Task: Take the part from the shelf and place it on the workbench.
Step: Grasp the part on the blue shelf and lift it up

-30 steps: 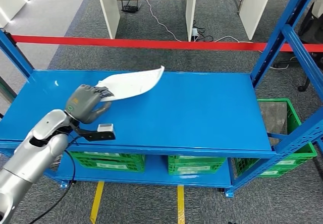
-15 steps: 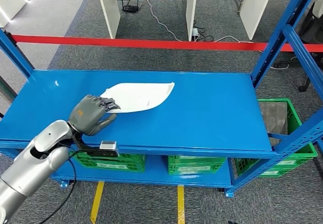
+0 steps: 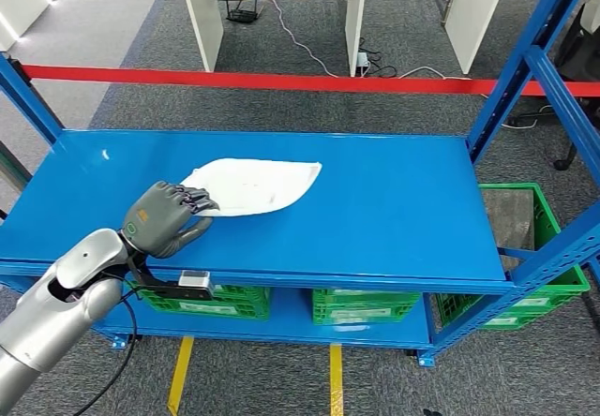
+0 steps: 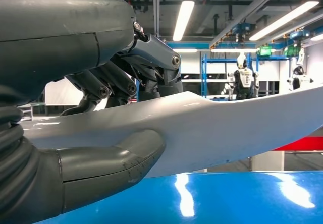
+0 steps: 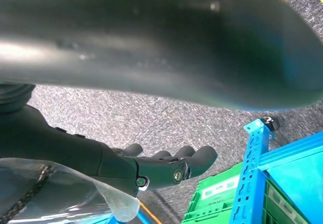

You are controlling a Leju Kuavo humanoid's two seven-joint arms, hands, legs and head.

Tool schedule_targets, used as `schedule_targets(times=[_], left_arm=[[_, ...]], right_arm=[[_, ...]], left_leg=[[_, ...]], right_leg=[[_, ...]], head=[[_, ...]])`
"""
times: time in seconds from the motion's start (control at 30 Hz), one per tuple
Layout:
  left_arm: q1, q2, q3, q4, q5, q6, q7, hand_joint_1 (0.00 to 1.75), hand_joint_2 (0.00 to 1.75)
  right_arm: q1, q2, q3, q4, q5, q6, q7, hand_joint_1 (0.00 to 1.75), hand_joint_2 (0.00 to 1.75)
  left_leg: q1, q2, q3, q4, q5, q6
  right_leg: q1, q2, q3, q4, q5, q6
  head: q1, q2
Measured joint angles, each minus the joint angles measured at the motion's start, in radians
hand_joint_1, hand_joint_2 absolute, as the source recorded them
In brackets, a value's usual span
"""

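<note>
One white part (image 3: 255, 185) above the blue shelf (image 3: 367, 210); our left hand (image 3: 161, 217) clamps its near end, fingers (image 4: 114, 80) above, thumb below. Our right hand (image 5: 167, 166) hangs with fingers loosely apart over carpet. We count three green crates (image 3: 202, 299) beneath, red tape (image 3: 283, 81) behind. No readable writing.

An industrial workshop or robot test floor. A blue steel rack with a flat shelf (image 3: 367, 219) stands on grey carpet; green plastic crates (image 3: 202, 300) sit beneath it. Behind the rack runs a red barrier tape (image 3: 283, 81), with white table legs (image 3: 202, 18) beyond. Fluorescent ceiling strip lights (image 4: 183, 19) hang overhead.
</note>
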Motion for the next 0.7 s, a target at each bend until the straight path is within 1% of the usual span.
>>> schedule_targets(times=[0.3, 0.47, 0.6, 0.7], left_arm=[[0.0, 0.008, 0.001, -0.008, 0.0, 0.001, 0.0, 1.75, 1.75], [-0.001, 0.009, 0.001, -0.012, -0.001, 0.001, 0.0, 1.75, 1.75], [-0.001, 0.009, 0.001, -0.012, 0.0, 0.0, 0.0, 1.75, 1.75], [-0.001, 0.009, 0.001, -0.012, 0.0, 0.0, 0.0, 1.75, 1.75]], right_arm=[[0.0, 0.001, -0.001, 0.0, 0.0, 0.0, 0.005, 0.0, 0.0], [0.0, 0.001, -0.001, 0.0, 0.0, 0.0, 0.009, 0.0, 0.0], [0.001, 0.001, -0.001, 0.0, 0.0, 0.0, 0.009, 0.0, 0.0], [0.002, 0.002, -0.001, 0.0, 0.0, 0.0, 0.01, 0.0, 0.0]], left_leg=[[0.0, 0.0, 0.0, 0.0, 0.0, 0.0], [-0.003, 0.0, 0.0, 0.001, -0.001, 0.001], [-0.006, 0.0, 0.0, 0.003, -0.002, 0.005], [-0.009, 0.0, -0.001, 0.006, -0.002, 0.01]], right_leg=[[0.0, 0.0, 0.0, 0.0, 0.0, 0.0], [-0.002, 0.0, 0.0, -0.001, 0.001, 0.001], [-0.005, 0.0, 0.0, -0.001, 0.001, 0.005], [-0.008, 0.0, 0.0, -0.001, 0.003, 0.011]], head=[[0.0, 0.0], [0.0, 0.0], [0.0, 0.0], [0.0, 0.0]])
